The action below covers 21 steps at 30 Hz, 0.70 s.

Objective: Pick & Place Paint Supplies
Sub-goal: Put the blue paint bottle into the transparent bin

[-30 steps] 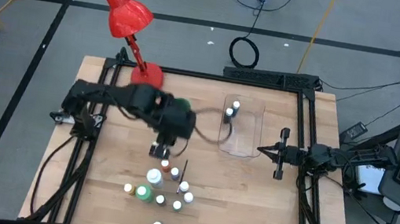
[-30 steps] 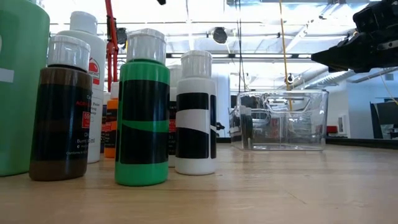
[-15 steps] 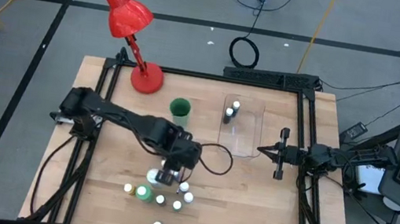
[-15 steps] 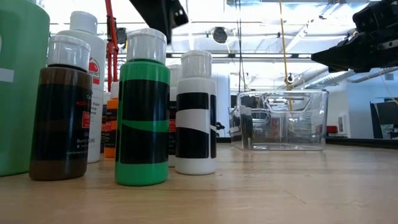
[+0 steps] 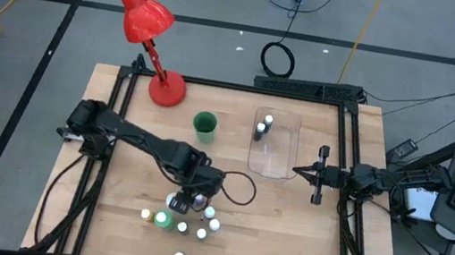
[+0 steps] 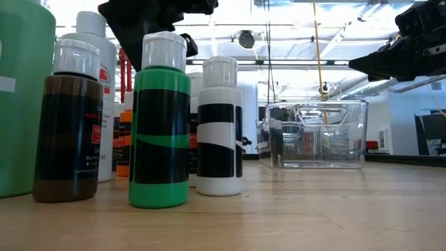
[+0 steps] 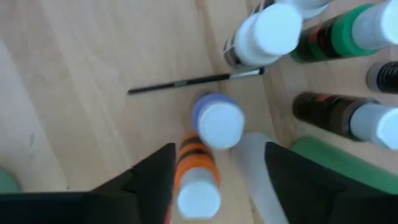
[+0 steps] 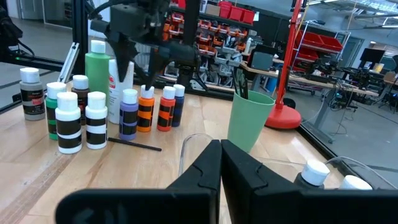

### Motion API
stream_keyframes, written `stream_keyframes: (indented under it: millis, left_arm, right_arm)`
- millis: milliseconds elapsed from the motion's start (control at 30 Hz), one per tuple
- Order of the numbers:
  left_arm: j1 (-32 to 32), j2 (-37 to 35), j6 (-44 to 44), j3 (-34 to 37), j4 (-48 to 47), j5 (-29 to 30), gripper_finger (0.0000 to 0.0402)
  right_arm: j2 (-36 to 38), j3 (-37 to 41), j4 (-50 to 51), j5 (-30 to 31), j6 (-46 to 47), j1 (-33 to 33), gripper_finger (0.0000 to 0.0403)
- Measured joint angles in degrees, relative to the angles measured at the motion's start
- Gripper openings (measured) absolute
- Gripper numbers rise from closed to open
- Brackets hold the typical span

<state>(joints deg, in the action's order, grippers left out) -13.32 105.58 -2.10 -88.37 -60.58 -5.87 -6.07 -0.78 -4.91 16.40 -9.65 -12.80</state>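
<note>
Left tool (image 7: 217, 171) spread open above small orange white-capped paint bottle (image 7: 196, 177), beside purple bottle (image 7: 216, 121). Right tool (image 5: 298, 168) closed, idle beside clear plastic tray (image 5: 280, 167) on wooden tabletop (image 5: 284, 235).

A grey floor (image 5: 21, 115) with dark seam lines is surrounding the wooden desk (image 5: 284, 235). A red lamp (image 5: 141, 11) is leaning over its far corner, cables (image 5: 278, 58) are coiling on the floor, and red storage bins (image 8: 236, 12) are sitting on shelving under bright ceiling lights (image 6: 293, 21).
</note>
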Motion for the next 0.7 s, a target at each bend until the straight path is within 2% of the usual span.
stream_keyframes:
  millis: [167, 300, 433, 700]
  left_arm:
    - [-0.7, 0.0, 0.3, 1.5, 3.7, 1.2, 0.0319]
    - [-0.8, 0.1, -0.5, 1.9, 4.5, 1.4, 0.0336]
    - [-0.9, 0.1, -0.6, 1.9, 4.8, 1.4, 0.0329]
    - [-0.9, 0.1, 0.7, 4.5, 7.2, 1.8, 0.0281]
  right_arm:
    - [0.0, 0.0, 0.0, 0.0, 0.0, 0.0, 0.0004]
    - [0.0, 0.0, 0.0, 0.0, 0.0, 0.0, 0.0004]
    - [0.0, 0.0, 0.0, 0.0, 0.0, 0.0, 0.0004]
    - [0.0, 0.0, 0.0, 0.0, 0.0, 0.0, 0.0004]
